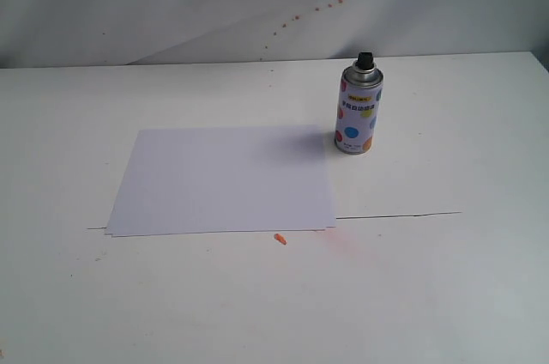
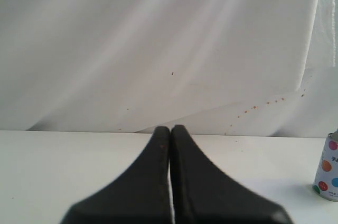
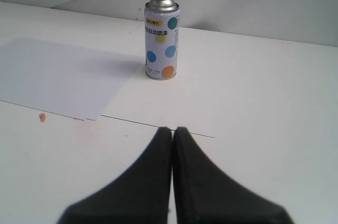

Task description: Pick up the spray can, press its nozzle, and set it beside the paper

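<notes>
The can (image 2: 328, 168) is running off the frame edge in the left wrist view, its top cut away. The left gripper (image 2: 170, 129) and right gripper (image 3: 172, 130) are showing blurred, their bases cropped. The can's label print is reading too small to make out.

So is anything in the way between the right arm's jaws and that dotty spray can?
No, nothing visible. In the right wrist view, only bare white table lies between the shut black jaws and the small white spray can with coloured dots. The flat white paper sheet lies off to one side.
</notes>
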`<state>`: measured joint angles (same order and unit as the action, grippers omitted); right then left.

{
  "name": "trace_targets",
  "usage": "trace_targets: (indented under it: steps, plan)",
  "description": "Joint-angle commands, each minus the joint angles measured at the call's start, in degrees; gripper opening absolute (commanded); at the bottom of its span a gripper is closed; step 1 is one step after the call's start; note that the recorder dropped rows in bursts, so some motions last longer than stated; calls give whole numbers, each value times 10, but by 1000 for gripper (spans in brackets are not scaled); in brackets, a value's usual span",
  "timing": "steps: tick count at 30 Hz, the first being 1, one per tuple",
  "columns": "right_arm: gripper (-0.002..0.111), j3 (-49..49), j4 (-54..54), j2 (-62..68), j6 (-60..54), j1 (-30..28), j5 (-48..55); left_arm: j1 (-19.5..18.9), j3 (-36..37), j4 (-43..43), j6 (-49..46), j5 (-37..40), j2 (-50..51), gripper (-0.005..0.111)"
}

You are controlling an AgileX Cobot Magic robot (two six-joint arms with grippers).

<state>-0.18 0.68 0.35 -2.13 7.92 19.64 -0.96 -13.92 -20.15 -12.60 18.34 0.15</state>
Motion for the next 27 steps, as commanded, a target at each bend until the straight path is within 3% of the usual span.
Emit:
trace_targets:
  steps: [1,27]
  plan:
    - [0,2,-3,-4,-14,-5,2,2,4,2,2,-1,-1,0]
    - [0,2,-7,-4,-8,-5,-1,2,4,2,2,-1,-1,0]
